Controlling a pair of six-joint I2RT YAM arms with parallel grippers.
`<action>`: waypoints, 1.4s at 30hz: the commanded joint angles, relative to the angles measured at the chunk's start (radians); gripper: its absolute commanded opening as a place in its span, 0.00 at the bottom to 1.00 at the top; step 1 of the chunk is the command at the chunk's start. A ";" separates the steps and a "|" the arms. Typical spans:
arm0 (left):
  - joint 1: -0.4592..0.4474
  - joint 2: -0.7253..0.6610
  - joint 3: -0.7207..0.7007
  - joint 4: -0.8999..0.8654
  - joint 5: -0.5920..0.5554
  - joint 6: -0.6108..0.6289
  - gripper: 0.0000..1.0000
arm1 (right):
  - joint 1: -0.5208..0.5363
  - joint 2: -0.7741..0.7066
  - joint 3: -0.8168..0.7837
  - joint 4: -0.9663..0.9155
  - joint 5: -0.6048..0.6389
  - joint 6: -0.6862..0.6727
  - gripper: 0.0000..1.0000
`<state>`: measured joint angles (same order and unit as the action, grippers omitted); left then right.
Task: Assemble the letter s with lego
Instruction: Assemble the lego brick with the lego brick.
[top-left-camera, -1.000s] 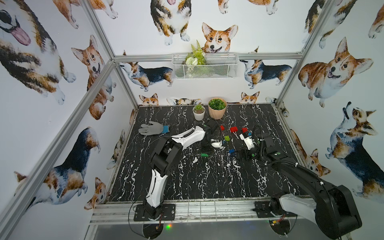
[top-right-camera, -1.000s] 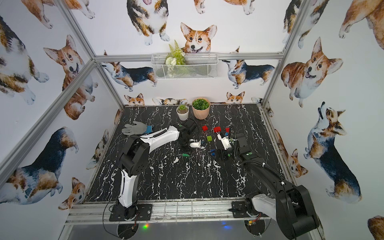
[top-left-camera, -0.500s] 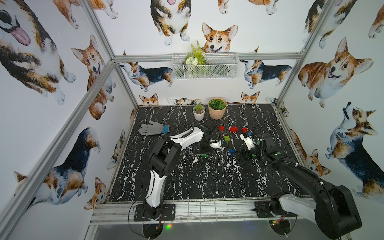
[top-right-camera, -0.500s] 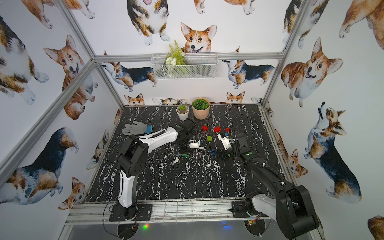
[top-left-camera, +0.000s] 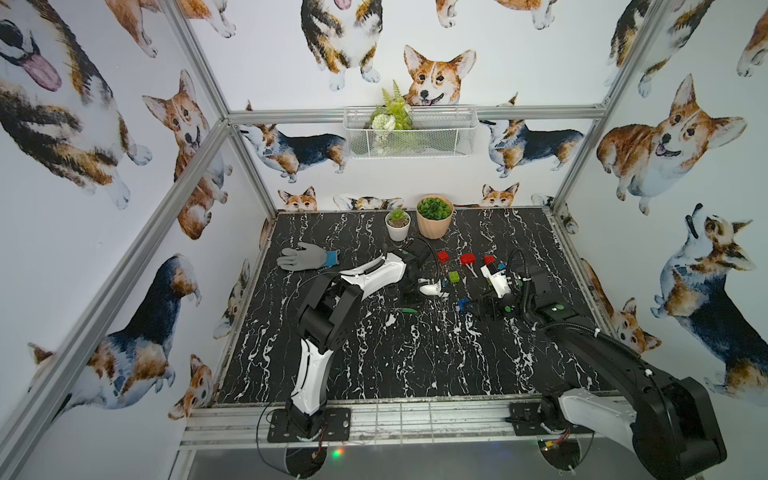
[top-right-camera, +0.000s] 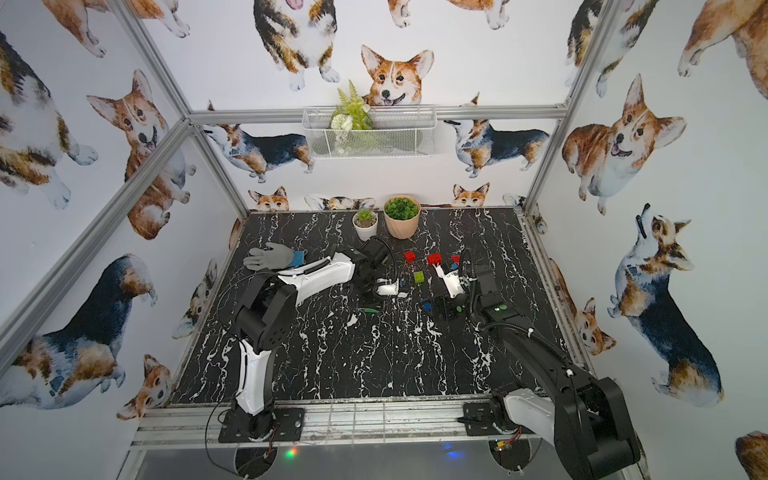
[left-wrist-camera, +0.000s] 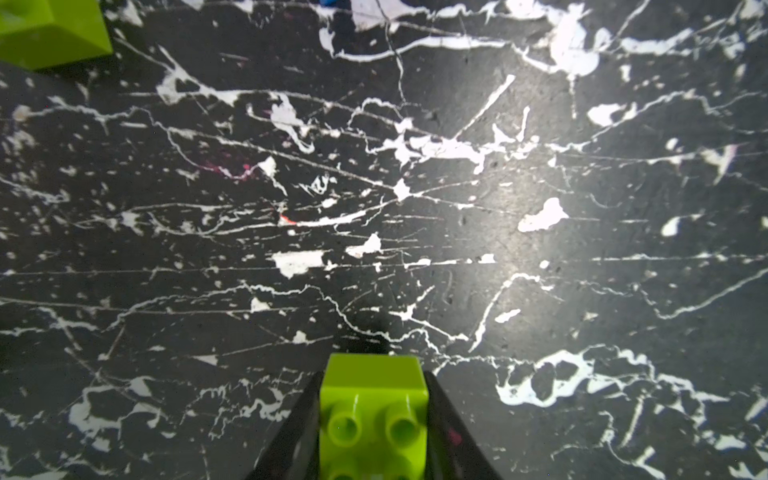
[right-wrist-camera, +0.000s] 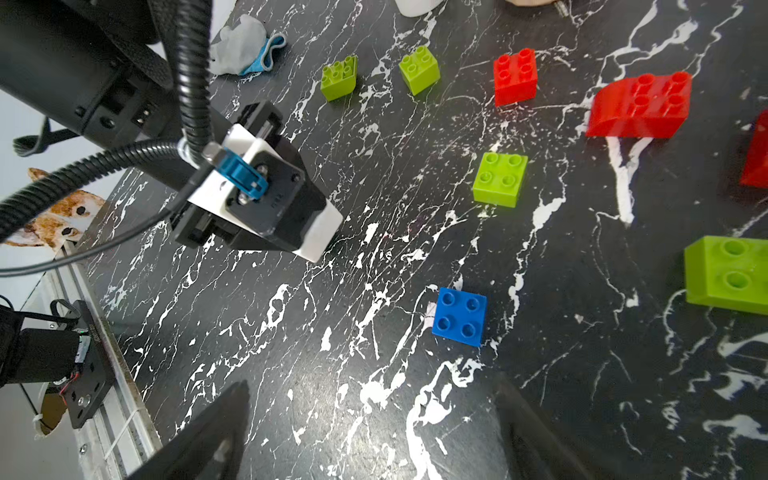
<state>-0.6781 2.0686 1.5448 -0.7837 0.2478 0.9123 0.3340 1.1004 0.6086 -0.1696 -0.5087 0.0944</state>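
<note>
the left claw (left-wrist-camera: 374, 376) is grasping a lime green brick (left-wrist-camera: 374, 415): its black fingers (left-wrist-camera: 299, 432) lie flush against two opposite side walls, with the studs facing the wrist camera. i cannot tell whether the brick's base rests on the desk (left-wrist-camera: 540, 270) or hangs just above it. the right claw (right-wrist-camera: 372, 386) is released, its jaws wide with nothing between them, and sits near the blue brick (right-wrist-camera: 459, 316), which lies studs up on the desk.

the rest of the lego lies loose and unjoined around mid-desk: a square lime brick (right-wrist-camera: 498, 178), a square red brick (right-wrist-camera: 515, 77), a curved red brick (right-wrist-camera: 640, 106), two small lime bricks (right-wrist-camera: 338, 77), another lime brick and another red one.

these bricks look light, rigid and glossy, so they will probably slip or twist if pinched on a corner. the safest hold is likely square across two flat side walls, low enough to leave the studs free. the curved red brick probably needs its flat ends, not its slope. pressing bricks together will likely need the lower one braced.

only the left wrist view shows the grip itself. in both top views the claw's body hides that brick. the right wrist view gives stud layout and spacing. the top views alone show a thin dark green piece (top-left-camera: 406, 310) in front of the left arm, and the whole of the grey glove (top-left-camera: 307, 256) and the plant pots (top-left-camera: 434, 216) at the back.
</note>
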 joint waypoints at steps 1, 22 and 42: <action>0.001 0.007 0.006 -0.032 -0.003 0.022 0.38 | 0.001 -0.006 0.011 -0.017 -0.005 -0.025 0.94; 0.010 0.010 -0.006 -0.044 -0.060 0.026 0.24 | 0.001 -0.030 0.016 -0.042 -0.001 -0.026 0.94; 0.013 -0.008 0.012 -0.029 -0.019 0.007 0.51 | 0.001 -0.050 0.029 -0.072 0.004 -0.035 0.94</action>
<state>-0.6678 2.0720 1.5501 -0.7921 0.2111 0.9089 0.3340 1.0557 0.6285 -0.2226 -0.5041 0.0765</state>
